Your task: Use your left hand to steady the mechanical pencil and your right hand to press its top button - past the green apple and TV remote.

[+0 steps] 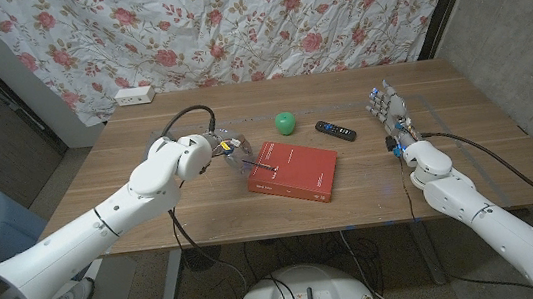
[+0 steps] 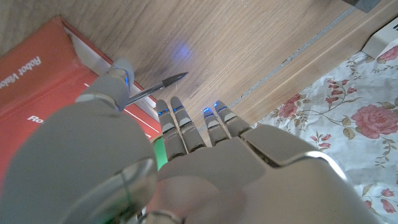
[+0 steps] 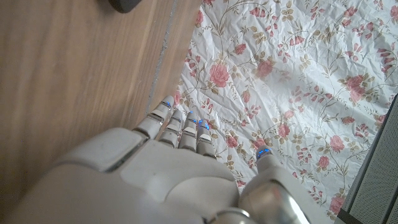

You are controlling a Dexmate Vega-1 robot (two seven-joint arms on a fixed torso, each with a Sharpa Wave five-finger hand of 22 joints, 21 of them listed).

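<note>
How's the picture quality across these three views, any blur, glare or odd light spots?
Head view: even, soft light, sharp, faint shadows beside the red book and green apple. Left wrist view: the left hand up close is soft and blurred, the mechanical pencil is sharper, and a blue glow spots the table. Right wrist view: the right hand is blurred; the floral cloth is crisp.

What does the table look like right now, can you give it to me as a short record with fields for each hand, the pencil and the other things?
left hand: at the red book's far-left corner, not yet holding the pencil
pencil: lying on the red book, not yet gripped, tip sticking out over the table
right hand: at the table's right side, fingers apart, holding nothing
red book: lying flat mid-table
green apple: behind the book
remote: right of the apple, behind the book
button press: not yet begun
</note>
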